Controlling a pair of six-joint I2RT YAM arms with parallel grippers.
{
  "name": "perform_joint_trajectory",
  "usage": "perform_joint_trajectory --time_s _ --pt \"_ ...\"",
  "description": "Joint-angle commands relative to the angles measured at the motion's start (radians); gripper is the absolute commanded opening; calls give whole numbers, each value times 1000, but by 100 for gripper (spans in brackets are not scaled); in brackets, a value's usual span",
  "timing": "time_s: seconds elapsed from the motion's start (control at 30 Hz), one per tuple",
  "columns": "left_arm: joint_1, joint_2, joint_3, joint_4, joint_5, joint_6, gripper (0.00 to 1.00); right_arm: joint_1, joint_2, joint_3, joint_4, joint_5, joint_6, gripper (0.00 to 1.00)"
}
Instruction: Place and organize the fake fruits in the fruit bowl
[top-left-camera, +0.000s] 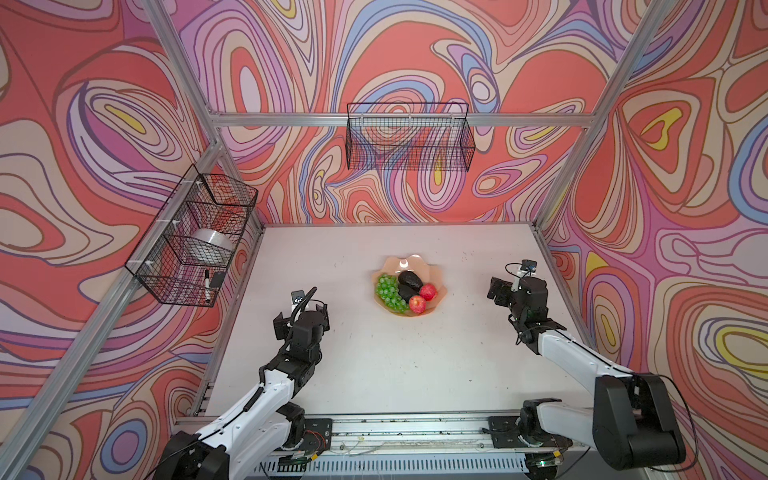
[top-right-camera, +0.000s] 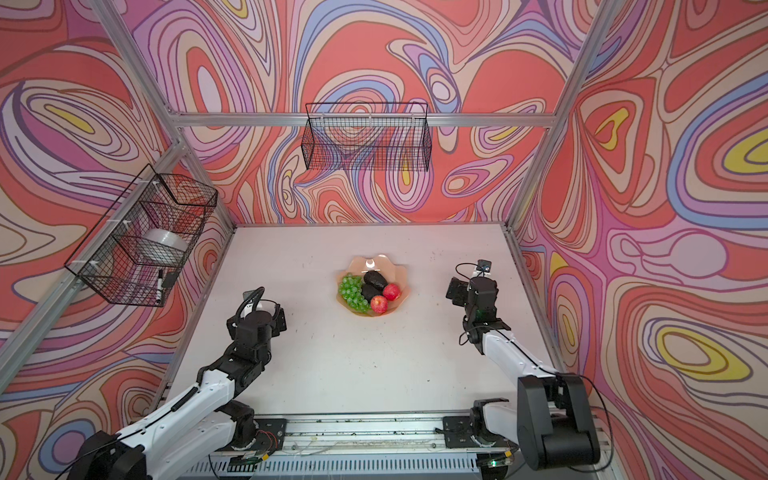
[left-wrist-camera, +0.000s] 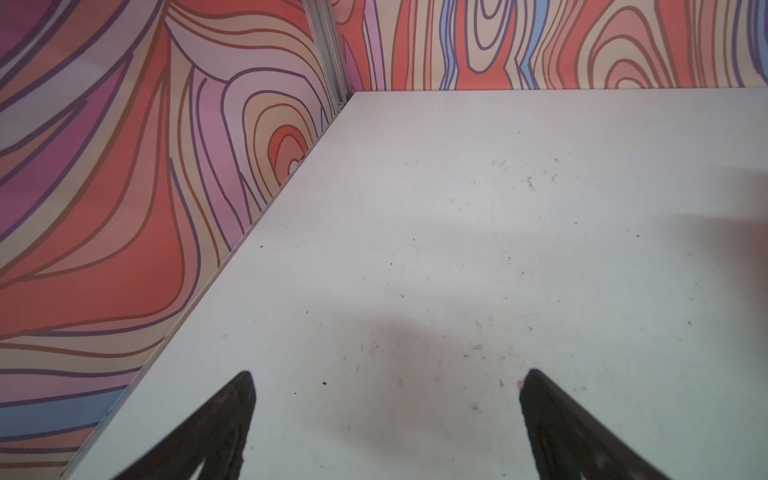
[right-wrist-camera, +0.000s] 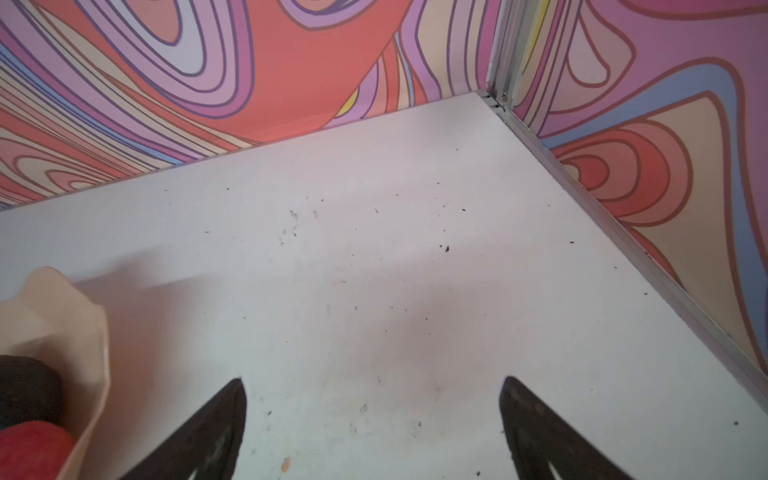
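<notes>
The peach-pink fruit bowl sits mid-table. In both top views it holds a bunch of green grapes, two dark avocados and two red apples. My left gripper hovers left of the bowl, open over bare table. My right gripper hovers right of the bowl, open and empty. The right wrist view catches the bowl's rim, an avocado and an apple at its edge.
A black wire basket on the left wall holds a tape roll and a marker. Another wire basket hangs on the back wall. Patterned walls and metal posts enclose the white table.
</notes>
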Motion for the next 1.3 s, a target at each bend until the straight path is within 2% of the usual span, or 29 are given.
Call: perform_joint_trajectory --time_s 0.0,0.1,0.23,0.4,0.5,0.53,0.57,0.63,0.73,0.83,0.87,0.9,0.93,1.0,1.07,1.13,1.2,1.27 --pt "60 63 -36 281 78 42 100 -22 105 1 278 26 -53 98" --pt "76 201 -68 488 87 97 100 -35 196 6 366 41 -83 98" --pt "106 337 -1 545 166 116 100 -70 256 -20 452 -34 -77 98" --pt "130 483 107 540 214 227 100 -74 327 -66 593 -83 -89 98" --pt "159 613 66 792 245 253 100 -74 403 -71 671 -92 -92 98" --pt "164 558 82 666 259 216 100 -73 420 -70 699 -93 -99 98" --pt "179 536 86 614 278 191 100 -74 408 -60 658 -102 -101 98" --pt "190 594 69 737 274 205 100 -73 418 -61 676 -99 -104 98" --pt "221 563 112 584 334 161 100 -75 414 -59 671 -93 -104 98" --pt "238 658 110 713 370 179 100 -73 415 -59 669 -95 -104 98" --pt "242 606 132 570 385 150 100 -73 412 -55 658 -94 -104 98" --pt "246 616 124 595 390 155 100 -73 414 -57 662 -100 -106 98" --pt "247 659 105 717 381 172 100 -73 415 -54 661 -102 -106 98" --pt "247 609 136 565 383 144 100 -73 415 -55 662 -104 -107 98" --pt "249 653 111 693 374 165 100 -73 415 -67 679 -90 -99 98" --pt "249 613 136 569 380 143 100 -72 413 -57 661 -82 -100 98" --pt "249 648 113 680 374 163 100 -72 415 -59 667 -99 -102 98" --pt "249 616 129 596 378 147 100 -72 411 -81 705 -64 -89 98"
